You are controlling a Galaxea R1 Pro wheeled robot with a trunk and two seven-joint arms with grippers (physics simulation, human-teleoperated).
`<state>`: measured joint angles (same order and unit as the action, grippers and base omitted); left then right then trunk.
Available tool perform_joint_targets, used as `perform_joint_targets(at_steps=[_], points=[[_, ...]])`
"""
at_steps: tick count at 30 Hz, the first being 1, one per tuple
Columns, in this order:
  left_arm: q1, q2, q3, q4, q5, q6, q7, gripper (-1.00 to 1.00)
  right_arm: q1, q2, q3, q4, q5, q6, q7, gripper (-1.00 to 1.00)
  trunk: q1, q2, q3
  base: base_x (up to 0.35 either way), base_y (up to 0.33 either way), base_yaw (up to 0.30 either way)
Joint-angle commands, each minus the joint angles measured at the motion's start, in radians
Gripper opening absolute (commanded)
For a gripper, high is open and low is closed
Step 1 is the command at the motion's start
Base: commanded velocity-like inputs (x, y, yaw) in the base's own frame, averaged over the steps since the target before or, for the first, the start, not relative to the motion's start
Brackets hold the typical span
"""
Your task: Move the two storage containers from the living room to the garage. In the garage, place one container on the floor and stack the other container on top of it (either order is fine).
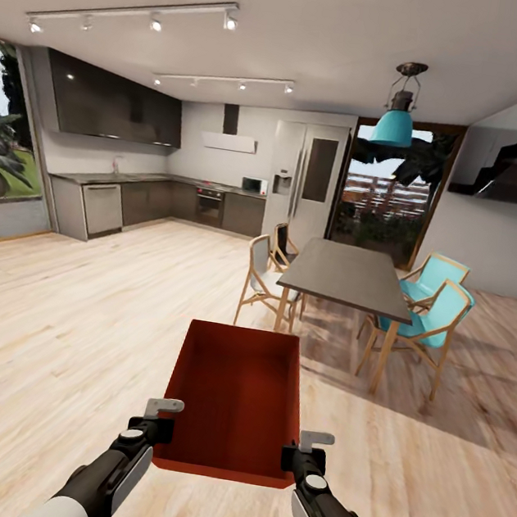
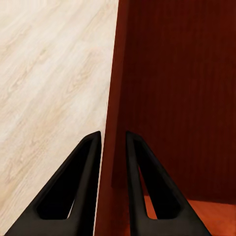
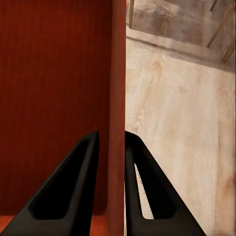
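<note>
The orange-red rectangular open-topped plastic bin [image 1: 236, 400] hangs above the light wood plank floor [image 1: 75, 322], at 12 o'clock before the robot. The left gripper [image 1: 155, 429] pinches its left wall with narrow jaws; the right gripper [image 1: 298, 453] pinches the right wall.

One orange-red storage container [image 1: 234, 400] is up off the light wood plank floor [image 1: 74, 330], carried level and open side up, with nothing inside it. It is a shallow rectangular bin with finely ribbed walls, its long axis pointing away toward the dining table. Each long side wall is pinched near its closer end.
</note>
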<state>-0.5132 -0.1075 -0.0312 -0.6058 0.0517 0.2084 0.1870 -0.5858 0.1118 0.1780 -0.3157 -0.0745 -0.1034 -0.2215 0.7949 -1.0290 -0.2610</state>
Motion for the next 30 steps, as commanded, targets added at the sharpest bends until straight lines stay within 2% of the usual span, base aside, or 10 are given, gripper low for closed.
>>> perform_joint_targets(at_steps=[1, 30], points=[[-0.001, 0.0, 0.017, -0.018, -0.012, -0.034, 0.014, -1.0, 0.0, 0.0, -0.005, 0.003, -0.014, -0.004, -0.006, -1.0, 0.0, -0.001, -0.001, 0.0, 0.0, -0.246], [-0.001, 0.0, 0.017, -0.019, -0.012, -0.034, 0.014, -1.0, 0.0, 0.0, -0.005, 0.002, -0.014, -0.004, -0.006, -1.0, 0.0, -0.001, -0.001, 0.0, 0.0, -0.246]])
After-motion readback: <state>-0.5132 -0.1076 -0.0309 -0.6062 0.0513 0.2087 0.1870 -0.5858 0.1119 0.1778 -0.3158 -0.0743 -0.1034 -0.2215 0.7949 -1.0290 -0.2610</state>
